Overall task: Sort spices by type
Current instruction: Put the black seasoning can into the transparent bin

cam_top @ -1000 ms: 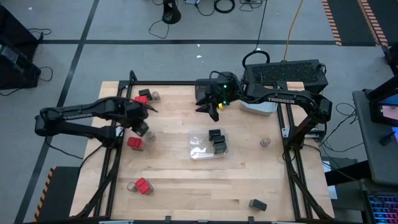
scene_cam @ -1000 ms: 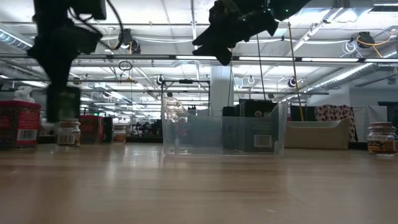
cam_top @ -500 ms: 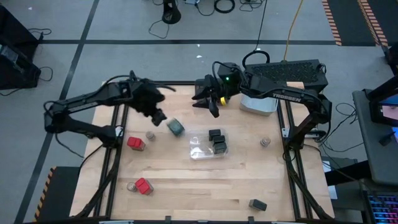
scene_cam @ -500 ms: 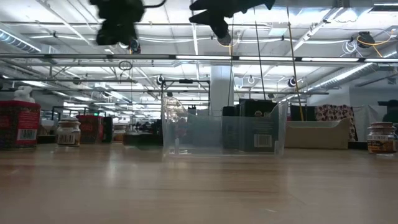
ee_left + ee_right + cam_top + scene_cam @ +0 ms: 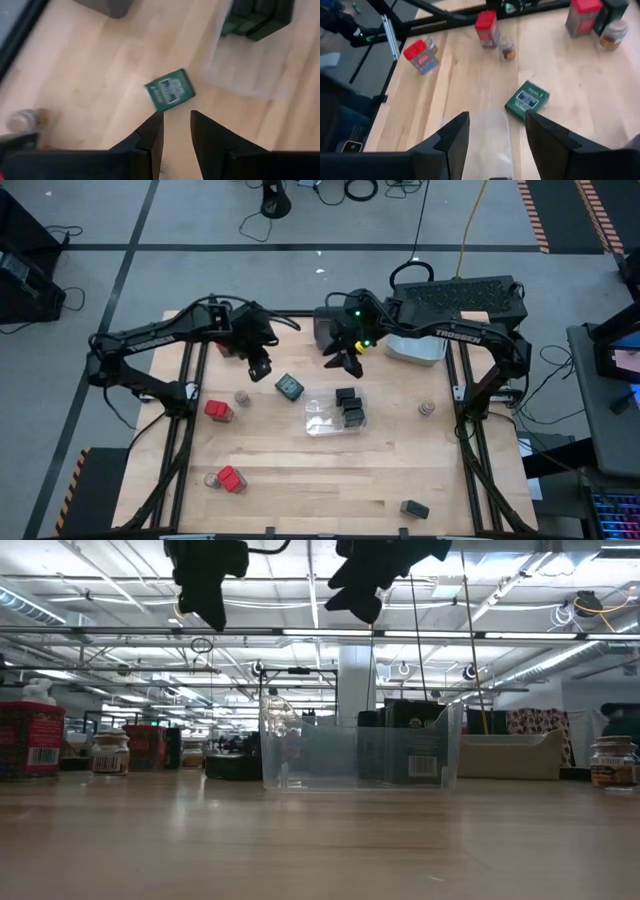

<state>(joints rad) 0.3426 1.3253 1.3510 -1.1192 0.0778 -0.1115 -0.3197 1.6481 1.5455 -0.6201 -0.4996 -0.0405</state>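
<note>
The table (image 5: 300,490) lies under both my arms, and I place everything by the clear bin (image 5: 322,423) near its middle. The light grey bin (image 5: 415,350) sits beyond the clear bin toward my right arm's base; I cannot see into it. The clear bin holds three dark boxes (image 5: 349,408) in a row along its right-hand side. My right gripper (image 5: 350,360) hangs in the air above the clear bin's far edge, fingers partly open and empty. My left gripper (image 5: 262,367) hangs up and to the left of the bin, fingers parted by a narrow gap with nothing between them. A dark green-faced box (image 5: 289,387) lies flat on the wood just beside the bin's far left corner, apart from both grippers. Farther left of the bin stands a red-topped box (image 5: 218,410) with a small jar (image 5: 241,397) near it. Toward the front left of the bin a second red-topped box (image 5: 231,479) stands just beside another jar (image 5: 212,479). A lone dark box (image 5: 414,509) lies well to the bin's front right, and a lone jar (image 5: 427,409) stands to its right.
</note>
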